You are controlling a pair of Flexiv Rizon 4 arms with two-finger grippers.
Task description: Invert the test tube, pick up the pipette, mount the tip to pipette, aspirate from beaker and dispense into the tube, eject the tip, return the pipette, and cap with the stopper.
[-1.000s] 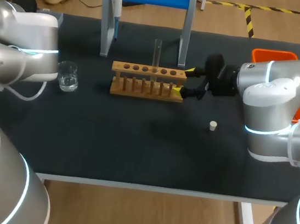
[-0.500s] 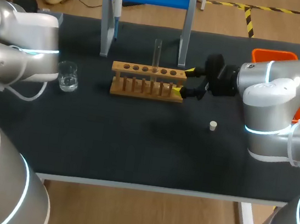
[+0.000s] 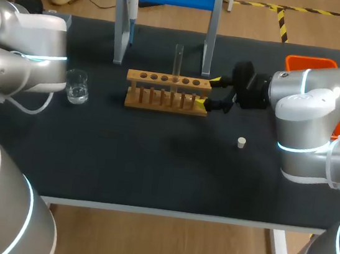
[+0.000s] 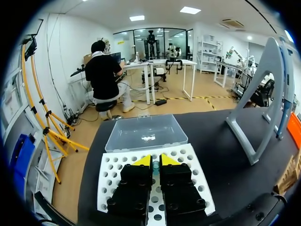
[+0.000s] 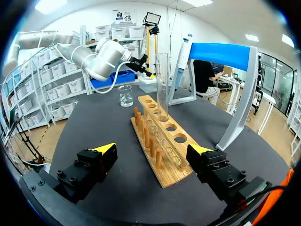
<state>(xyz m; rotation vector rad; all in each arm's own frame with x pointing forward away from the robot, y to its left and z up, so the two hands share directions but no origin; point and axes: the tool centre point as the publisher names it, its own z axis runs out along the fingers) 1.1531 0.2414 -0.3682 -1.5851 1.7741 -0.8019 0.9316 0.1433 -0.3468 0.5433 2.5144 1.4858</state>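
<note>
A clear test tube (image 3: 178, 59) stands upright in the wooden rack (image 3: 167, 91). My right gripper (image 3: 211, 93) is open, one yellow tip on each side of the rack's right end. The right wrist view shows the same rack (image 5: 160, 141) between its wide-apart fingers (image 5: 106, 149), with the tube (image 5: 162, 84) ahead. The pipette (image 3: 132, 3) hangs on the blue stand. A small white stopper (image 3: 241, 142) lies on the mat. In the left wrist view my left gripper (image 4: 155, 161) is shut on a small bluish pipette tip (image 4: 155, 165) over the white tip rack (image 4: 190, 160).
A glass beaker (image 3: 76, 86) with clear liquid stands at the left, by my left arm (image 3: 23, 51). An orange bin (image 3: 319, 64) sits at the far right behind my right arm. A clear plastic box (image 4: 146, 134) lies just beyond the tip rack.
</note>
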